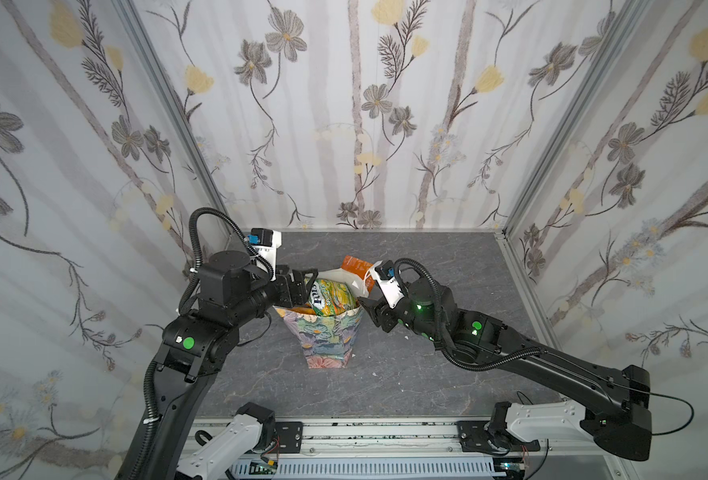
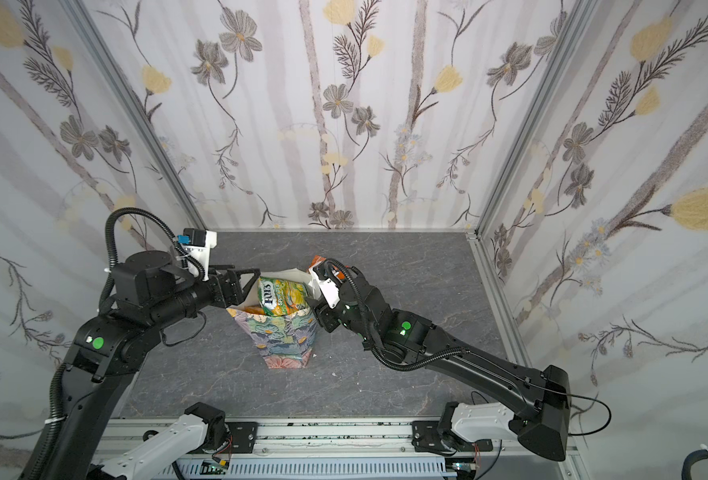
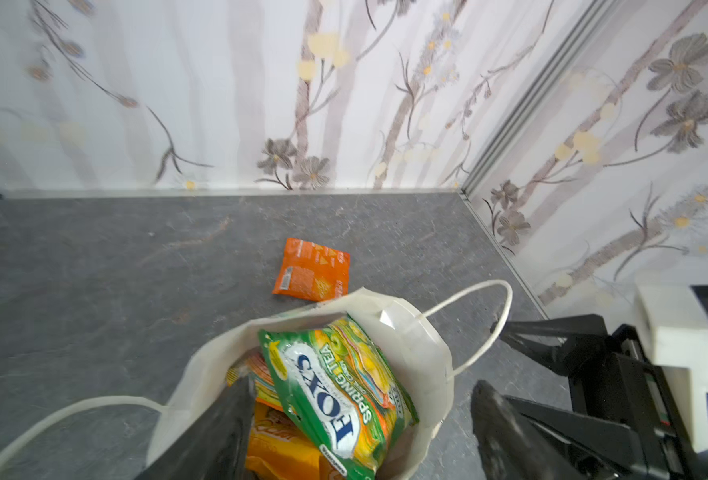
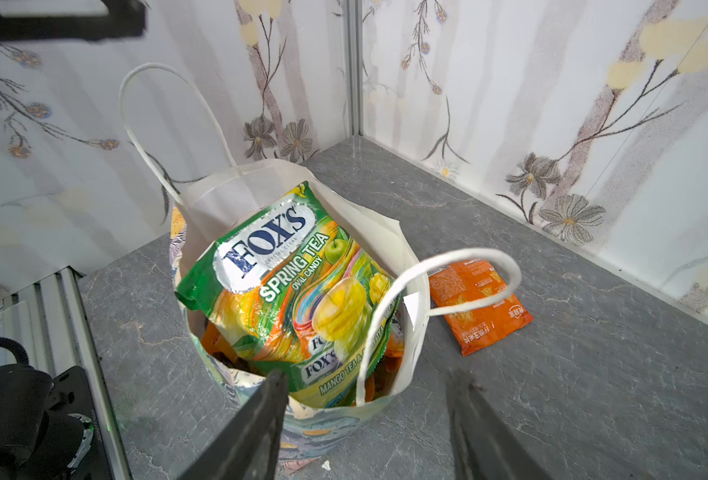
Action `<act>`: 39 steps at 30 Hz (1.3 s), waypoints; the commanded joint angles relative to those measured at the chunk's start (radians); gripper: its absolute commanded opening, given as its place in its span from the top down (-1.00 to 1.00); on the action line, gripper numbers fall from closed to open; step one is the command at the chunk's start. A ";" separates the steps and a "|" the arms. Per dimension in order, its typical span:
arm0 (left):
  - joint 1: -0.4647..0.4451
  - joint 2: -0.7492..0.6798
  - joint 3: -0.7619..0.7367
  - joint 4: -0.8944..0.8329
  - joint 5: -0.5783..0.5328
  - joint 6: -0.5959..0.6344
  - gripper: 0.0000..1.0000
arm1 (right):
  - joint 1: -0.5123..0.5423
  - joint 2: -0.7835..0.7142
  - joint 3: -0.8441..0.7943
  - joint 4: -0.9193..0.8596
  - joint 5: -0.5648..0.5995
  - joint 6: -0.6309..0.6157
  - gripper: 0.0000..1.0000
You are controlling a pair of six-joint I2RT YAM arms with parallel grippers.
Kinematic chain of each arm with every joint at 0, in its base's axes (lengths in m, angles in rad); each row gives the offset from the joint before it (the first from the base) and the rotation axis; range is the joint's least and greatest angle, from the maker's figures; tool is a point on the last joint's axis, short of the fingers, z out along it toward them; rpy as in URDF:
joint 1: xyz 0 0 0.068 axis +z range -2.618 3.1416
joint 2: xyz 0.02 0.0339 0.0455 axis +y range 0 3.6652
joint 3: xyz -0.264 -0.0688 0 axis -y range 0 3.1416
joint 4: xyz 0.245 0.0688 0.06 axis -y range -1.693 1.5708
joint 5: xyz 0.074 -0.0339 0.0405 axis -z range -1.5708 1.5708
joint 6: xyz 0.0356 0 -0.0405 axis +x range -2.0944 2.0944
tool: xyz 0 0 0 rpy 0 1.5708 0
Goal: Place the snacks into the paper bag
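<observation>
Between our two claws in both top views, the paper bag [image 1: 330, 340] [image 2: 285, 343] is standing upright on the grey counter [image 1: 427, 374], its mouth gaping. We are seeing a green packet [image 1: 329, 297] leaning out of that mouth. Our left claw [image 1: 307, 286] is hovering level with the rim on one side, jaws spread wide with nothing in them. Our right claw [image 1: 365, 314] is hanging just beside the opposite rim; how far its jaws are parting we are not making out from up here. Past the bag, on the far side from both claws, an orange packet [image 1: 354, 266] is lying on the counter.

Looking through the left wrist camera, we are finding the left claw [image 3: 362, 384] wide and empty. One of its fingers [image 3: 223, 419] is reaching over the bag's mouth beside the green packet [image 3: 335, 395], which is lying on orange and yellow snacks [image 3: 281, 453]. Its partner is sitting outside the bag's white wall [image 3: 422, 353]. Ahead of this claw, beyond the bag, the orange packet [image 3: 312, 270] is lying flat.

Looking through the right wrist camera, we are finding the right claw [image 4: 366, 376] wide and empty too. One finger is hanging over the near rim of the bag [image 4: 327, 422], the other over bare counter. Just ahead, the green packet [image 4: 277, 270] is leaning out, and a white cord handle [image 4: 468, 252] is arching up. Farther ahead, the orange packet [image 4: 479, 307] is lying on the counter near the bag.
</observation>
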 commanded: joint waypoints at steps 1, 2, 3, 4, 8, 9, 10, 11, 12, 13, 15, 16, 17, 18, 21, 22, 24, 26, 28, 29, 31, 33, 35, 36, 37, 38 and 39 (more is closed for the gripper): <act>-0.016 0.041 0.038 -0.094 -0.086 0.027 -0.57 | -0.001 0.027 -0.002 0.088 -0.002 0.024 -0.11; -0.029 0.054 0.028 -0.094 -0.060 0.026 -0.52 | -0.005 0.038 0.002 0.091 -0.001 0.022 -0.03; -0.046 0.064 0.009 -0.086 -0.044 0.025 -0.44 | -0.007 0.045 0.003 0.095 -0.001 0.020 0.08; -0.079 0.074 -0.019 -0.073 -0.048 0.019 -0.41 | -0.011 0.052 0.007 0.096 0.001 0.015 0.24; -0.224 0.144 -0.057 -0.078 -0.107 -0.004 -0.40 | -0.027 0.048 0.004 0.101 -0.016 0.017 0.84; -0.253 0.162 -0.054 -0.086 -0.119 -0.003 -0.40 | -0.030 0.043 -0.002 0.108 -0.021 0.018 0.93; -0.278 0.180 -0.053 -0.093 -0.125 0.000 -0.39 | -0.032 0.037 -0.010 0.116 -0.025 0.021 1.00; -0.284 0.193 -0.055 -0.093 -0.125 0.001 -0.39 | -0.036 0.032 -0.016 0.120 -0.028 0.022 1.00; -0.286 0.200 -0.061 -0.088 -0.124 0.004 -0.39 | -0.038 0.027 -0.022 0.130 -0.032 0.025 1.00; -0.285 0.206 -0.069 -0.081 -0.130 0.016 -0.39 | -0.041 0.019 -0.028 0.133 -0.036 0.027 1.00; -0.283 0.221 -0.080 -0.071 -0.171 0.025 -0.36 | -0.046 0.004 -0.043 0.143 -0.050 0.028 1.00; -0.281 0.229 -0.081 -0.069 -0.180 0.028 -0.29 | -0.048 0.000 -0.047 0.144 -0.055 0.030 1.00; -0.277 0.243 -0.082 -0.068 -0.179 0.031 -0.23 | -0.049 -0.004 -0.050 0.143 -0.061 0.029 1.00; -0.274 0.257 -0.080 -0.068 -0.177 0.030 -0.20 | -0.051 -0.007 -0.052 0.140 -0.061 0.028 1.00; -0.257 0.286 -0.079 -0.068 -0.156 0.030 -0.02 | -0.051 -0.021 -0.064 0.136 -0.061 0.029 1.00; -0.247 0.288 -0.079 -0.062 -0.163 0.024 0.12 | -0.051 -0.028 -0.073 0.141 -0.062 0.028 1.00; -0.212 0.279 -0.084 -0.043 -0.123 0.029 0.31 | -0.053 -0.041 -0.087 0.153 -0.083 0.029 1.00; -0.178 0.278 -0.086 -0.031 -0.090 0.039 0.33 | -0.054 -0.052 -0.091 0.166 -0.111 0.022 1.00; -0.172 0.303 -0.079 -0.065 -0.122 0.053 0.37 | -0.055 -0.052 -0.088 0.167 -0.114 0.014 1.00; -0.172 0.324 -0.081 -0.080 -0.131 0.058 0.42 | -0.055 -0.052 -0.087 0.169 -0.113 0.010 1.00; -0.172 0.354 -0.106 -0.081 -0.101 0.065 0.50 | -0.056 -0.050 -0.088 0.168 -0.113 0.004 1.00; -0.173 0.369 -0.137 -0.071 -0.073 0.063 0.58 | -0.057 -0.045 -0.087 0.168 -0.119 0.002 1.00; -0.172 0.371 -0.152 -0.073 -0.088 0.064 0.60 | -0.057 -0.043 -0.087 0.170 -0.128 0.000 1.00; -0.172 0.367 -0.152 -0.075 -0.109 0.066 0.60 | -0.057 -0.042 -0.087 0.170 -0.133 -0.004 1.00; -0.172 0.365 -0.152 -0.081 -0.134 0.070 0.60 | -0.057 -0.041 -0.087 0.169 -0.136 -0.006 1.00; -0.172 0.362 -0.152 -0.088 -0.173 0.072 0.60 | -0.058 -0.039 -0.084 0.168 -0.137 -0.008 1.00; -0.171 0.359 -0.152 -0.093 -0.214 0.074 0.60 | -0.058 -0.039 -0.083 0.166 -0.138 -0.011 1.00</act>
